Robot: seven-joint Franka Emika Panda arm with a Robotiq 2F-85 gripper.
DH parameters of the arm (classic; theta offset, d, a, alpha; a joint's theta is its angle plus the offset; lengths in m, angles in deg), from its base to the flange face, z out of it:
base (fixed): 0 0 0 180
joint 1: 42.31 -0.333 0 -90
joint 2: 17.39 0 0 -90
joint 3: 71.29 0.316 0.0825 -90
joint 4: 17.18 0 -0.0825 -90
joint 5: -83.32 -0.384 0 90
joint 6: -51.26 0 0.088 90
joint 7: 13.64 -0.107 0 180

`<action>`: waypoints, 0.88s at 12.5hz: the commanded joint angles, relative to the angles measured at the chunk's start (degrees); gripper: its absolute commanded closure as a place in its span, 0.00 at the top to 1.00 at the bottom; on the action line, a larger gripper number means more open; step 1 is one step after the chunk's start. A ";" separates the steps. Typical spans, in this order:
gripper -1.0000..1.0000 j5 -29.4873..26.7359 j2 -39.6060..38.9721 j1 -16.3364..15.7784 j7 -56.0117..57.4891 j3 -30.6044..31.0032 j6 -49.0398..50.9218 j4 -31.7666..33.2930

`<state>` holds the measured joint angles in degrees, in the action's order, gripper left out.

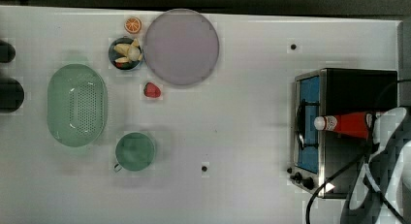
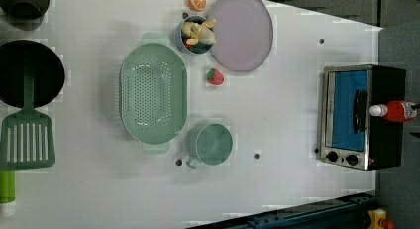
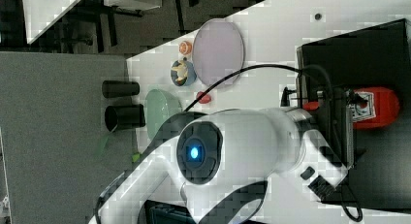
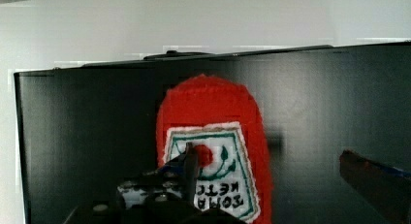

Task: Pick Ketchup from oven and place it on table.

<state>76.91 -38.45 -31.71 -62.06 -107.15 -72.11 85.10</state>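
Top view: strawberry lies beside plate.

place: robot lab bench, kitchen mock-up | evidence: white desk with small dark holes, dark grey floor around it | props: toaster oven, green colander, green mug, grey plate, toy strawberry, spatula | white robot arm with cables
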 commanded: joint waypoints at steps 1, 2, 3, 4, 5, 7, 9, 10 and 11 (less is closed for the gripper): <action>1.00 -3.70 0.21 0.74 2.14 2.51 -1.65 1.05; 1.00 -4.88 -0.52 0.72 2.14 2.67 -3.65 1.07; 1.00 -4.92 -1.13 0.91 2.14 2.41 -2.83 1.28; 0.80 -4.91 -1.19 0.93 2.18 2.45 -2.57 1.33; 0.68 -4.92 -1.10 0.92 2.18 2.45 -2.61 1.32; 0.63 -4.90 0.24 0.72 2.18 2.41 -1.99 -0.06; 0.63 -4.24 3.78 -0.49 2.18 2.65 7.92 -6.16; 0.63 -4.21 5.85 -1.90 2.18 3.49 13.93 -10.76; 0.63 -4.04 6.79 -2.84 2.18 4.31 15.79 -12.65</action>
<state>72.72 -36.60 -31.32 -61.97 -103.63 -59.26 77.33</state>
